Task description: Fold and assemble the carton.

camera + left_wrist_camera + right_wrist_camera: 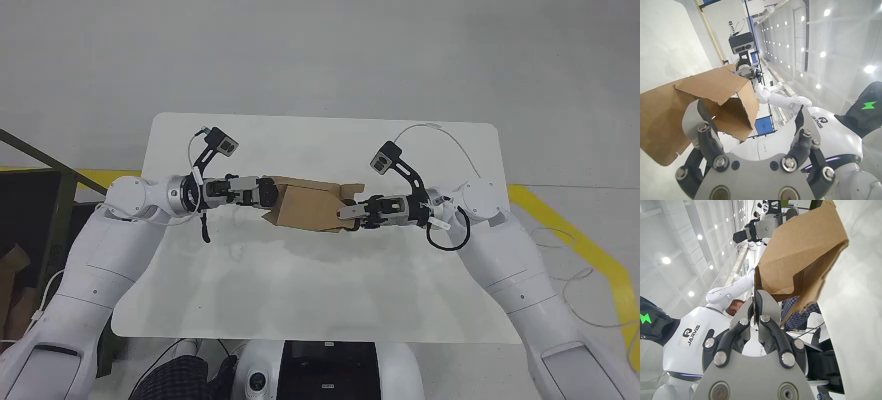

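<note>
Brown cardboard makes up the carton (305,207), a half-opened sleeve held between the two grippers over the middle of the white table (300,290), toward its far side. It is held up clear of the surface. Its long axis runs across the table from one arm to the other, and one open end points at each gripper. In the left wrist view the carton (696,94) turns its mouth toward the camera, showing bare inner walls and ragged-edged flaps that angle outward. In the right wrist view the carton (802,256) shows a creased, slanting side panel and a loose flap at its near end. The left gripper (268,190) sits at the carton's left end with its fingers spread wide. Seen up close on the left gripper (751,106), one finger (705,113) lies at a flap of the mouth, touching or just in front of it, while the other stands well apart in open air. The right gripper (350,213) is at the opposite end. Its own view shows the right gripper (755,302) pinching the thin edge of a cardboard panel between pressed-together pads. Both forearms reach inward toward each other, roughly level across the table, wrists facing.
</note>
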Robot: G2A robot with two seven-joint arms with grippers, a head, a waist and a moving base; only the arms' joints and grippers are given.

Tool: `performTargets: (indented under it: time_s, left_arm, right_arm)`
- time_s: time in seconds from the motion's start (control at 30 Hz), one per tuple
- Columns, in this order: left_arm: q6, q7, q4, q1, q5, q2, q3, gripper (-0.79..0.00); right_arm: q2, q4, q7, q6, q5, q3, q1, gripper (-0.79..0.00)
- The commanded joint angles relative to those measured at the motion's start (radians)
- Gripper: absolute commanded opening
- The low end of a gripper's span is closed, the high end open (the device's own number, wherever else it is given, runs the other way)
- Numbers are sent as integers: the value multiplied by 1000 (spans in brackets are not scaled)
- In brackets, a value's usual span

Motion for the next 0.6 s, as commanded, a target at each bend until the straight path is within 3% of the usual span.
performTargets:
  time_s: [0.0, 0.57]
  left_arm:
    - [6, -5, 0, -2, -5, -3, 4, 0]
    - [75, -58, 0, -4, -51, -19, 1, 0]
  right_arm:
    - [-1, 0, -5, -3, 2, 0, -2, -785]
    - [-15, 39, -18, -30, 20, -15, -6, -785]
